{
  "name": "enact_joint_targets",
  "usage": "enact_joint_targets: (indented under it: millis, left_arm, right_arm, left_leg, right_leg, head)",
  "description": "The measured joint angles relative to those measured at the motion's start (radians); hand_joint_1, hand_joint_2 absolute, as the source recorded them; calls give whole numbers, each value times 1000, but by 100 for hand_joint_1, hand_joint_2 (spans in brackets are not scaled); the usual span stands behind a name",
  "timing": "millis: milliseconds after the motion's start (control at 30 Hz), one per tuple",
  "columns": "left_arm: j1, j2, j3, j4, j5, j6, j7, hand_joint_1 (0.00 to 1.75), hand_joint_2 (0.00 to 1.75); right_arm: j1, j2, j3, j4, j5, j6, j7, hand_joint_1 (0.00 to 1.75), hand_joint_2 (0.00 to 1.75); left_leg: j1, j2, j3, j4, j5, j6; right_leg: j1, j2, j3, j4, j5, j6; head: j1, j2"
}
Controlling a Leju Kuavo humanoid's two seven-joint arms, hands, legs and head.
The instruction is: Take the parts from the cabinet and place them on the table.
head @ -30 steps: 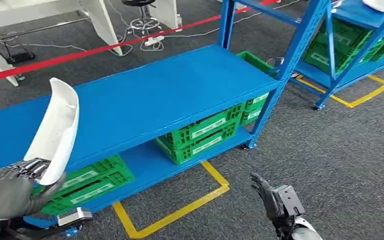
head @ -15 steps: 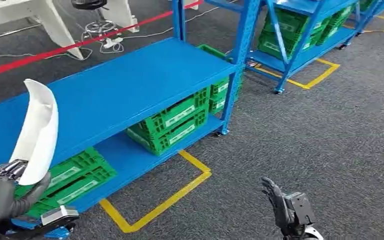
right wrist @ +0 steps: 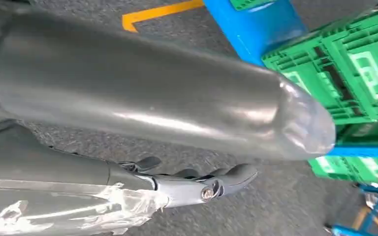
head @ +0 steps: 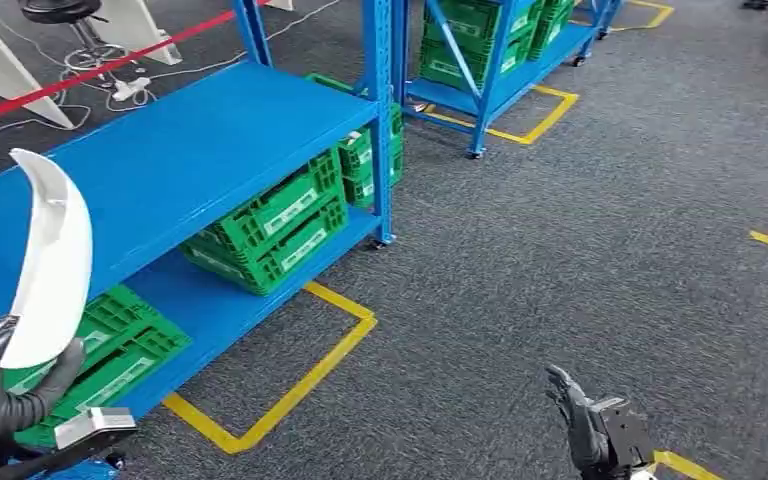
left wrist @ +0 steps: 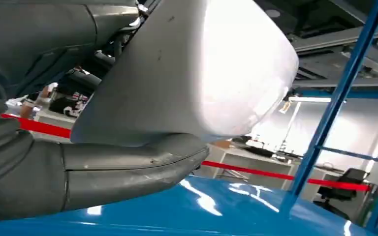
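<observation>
The white curved part point(head: 52, 255) stands upright in the left hand point(head: 0, 395), low at the near left of the head view, its lower end wrapped by the grey thumb and dark fingers and its long shell rising over the edge of the blue shelf point(head: 175, 165). In the left wrist view the same part point(left wrist: 197, 69) lies across the thumb, held firmly. The right hand point(head: 585, 425) hangs low on the other side over grey carpet, holding nothing, fingers loosely apart and slightly curled. Just beyond the left hand, green crates point(head: 270, 225) sit on the lower shelf, and yellow floor tape point(head: 290, 390) frames the rack's foot. Farther off stands a second blue rack point(head: 485, 60) with more crates; a red line point(head: 90, 75) and white table legs lie behind the shelf.

The step in hand appears to be carrying the part. Doing it well means keeping the grasp snug near the part's base, holding the tall shell upright and away from the rack posts, and moving steadily so it does not swing.
</observation>
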Motion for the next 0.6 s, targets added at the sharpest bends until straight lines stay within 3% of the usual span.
enact_joint_targets:
  millis: [33, 67, 100, 133, 167, 200, 233, 267, 300, 333, 367, 400, 433, 467, 500, 533, 600]
  left_arm:
    - [-2, -1, 1, 0, 0, 0, 0, 175, 175]
    - [-3, -2, 1, 1, 0, 0, 0, 175, 175]
    - [-5, -5, 1, 1, 0, 0, 0, 175, 175]
    - [-6, -7, 2, 1, 0, -1, 0, 175, 175]
    - [-5, -8, 2, 1, 1, -2, 0, 175, 175]
    - [-4, -9, 3, 1, 8, -15, 0, 175, 175]
    - [-4, -10, 4, 2, 12, -34, 3, 175, 175]
    - [-4, -10, 4, 3, 19, -53, 3, 175, 175]
    - [-4, -10, 4, 5, 31, -72, 2, 175, 175]
    - [-5, -10, 4, 8, 47, -89, -1, 175, 175]
    - [-6, -10, 4, 11, 65, -107, -6, 175, 175]
    - [-7, -10, 4, 14, 82, -122, -16, 175, 175]
    - [-7, -10, 4, 15, 92, -132, -24, 175, 175]
    - [-7, -9, 4, 16, 96, -137, -29, 175, 175]
    - [-10, -8, 4, 18, 98, -144, -33, 175, 175]
    - [-11, -8, 3, 20, 99, -150, -34, 175, 175]
    - [-9, -7, 4, 25, 103, -156, -34, 175, 175]
  right_arm:
    - [3, 0, -2, -2, 0, 0, 0, 0, 0]
    - [8, 0, -5, -2, 0, 0, 1, 0, 0]
    - [13, 0, -10, -2, 0, 0, 1, 0, 0]
    - [18, 1, -10, -3, 0, 0, 1, 0, 0]
    - [17, 1, -10, -3, 2, 0, 2, 0, 0]
    - [14, 1, -10, -5, 2, 0, 3, 0, 0]
    - [14, 2, -11, -6, 5, 0, 3, 0, 0]
    - [15, 3, -15, -7, 8, 1, 4, 0, 0]
    - [18, 5, -22, -9, 12, 3, 6, 0, 0]
    - [21, 6, -29, -11, 17, 6, 7, 0, 0]
    - [23, 8, -37, -14, 24, 11, 8, 0, 0]
    - [25, 11, -44, -19, 31, 19, 9, 0, 0]
    - [24, 17, -48, -22, 37, 25, 9, 0, 0]
    - [21, 20, -53, -26, 42, 27, 10, 0, 0]
    - [20, 22, -59, -30, 48, 31, 9, 0, 0]
    - [22, 25, -62, -30, 52, 35, 10, 0, 0]
    - [29, 28, -68, -30, 64, 38, 13, 0, 0]
  left_leg:
    - [-4, 9, -4, 4, 2, 4]
    - [-5, 22, -8, 3, 11, 11]
    - [4, 40, -16, -4, 26, 22]
    - [0, 53, -28, -3, 38, 32]
    - [-2, 68, -42, -3, 50, 38]
    - [-4, 82, -56, -2, 62, 38]
    - [-5, 96, -72, -1, 74, 38]
    - [-5, 109, -89, -1, 86, 37]
    - [-5, 124, -106, 1, 98, 34]
    - [-4, 134, -121, 1, 105, 30]
    - [-3, 146, -133, 2, 111, 24]
    - [-3, 156, -140, 4, 116, 17]
    - [-9, 165, -143, 8, 120, 10]
    - [-11, 178, -147, 10, 123, 3]
    - [-14, 189, -145, 12, 130, -1]
    - [-10, 196, -145, 12, 135, -1]
    - [-3, 218, -146, 10, 137, -8]
  right_leg:
    - [-4, 12, -2, -7, 14, 8]
    - [-3, 26, -5, -15, 27, 17]
    - [-6, 10, -10, -13, 22, 18]
    - [-1, -48, -29, 20, -38, 18]
    - [0, -81, -52, 85, -111, 21]
    - [-3, -95, -72, 171, -178, 26]
    - [-3, -100, -89, 254, -216, 30]
    - [-6, -101, -94, 316, -224, 34]
    - [-9, -101, -82, 340, -200, 39]
    - [-12, -103, -50, 324, -159, 42]
    - [-16, -111, 5, 264, -127, 47]
    - [-19, -132, 76, 178, -118, 52]
    - [-22, -183, 144, 79, -156, 63]
    - [-7, -189, 194, 10, -183, 57]
    - [-10, -185, 191, -1, -185, 36]
    - [-6, -174, 186, -3, -183, 32]
    - [-2, -150, 174, -3, -171, 10]
  head:
    - [-9, 0]
    - [-3, 0]
    - [-3, 0]
    - [5, 0]
    - [8, 0]
    - [6, 0]
    - [8, 0]
    - [7, 0]
    - [8, 0]
    - [8, 0]
    - [7, 0]
    - [8, 0]
    - [10, 0]
    - [12, 0]
    - [7, 0]
    - [10, 0]
    - [9, 0]
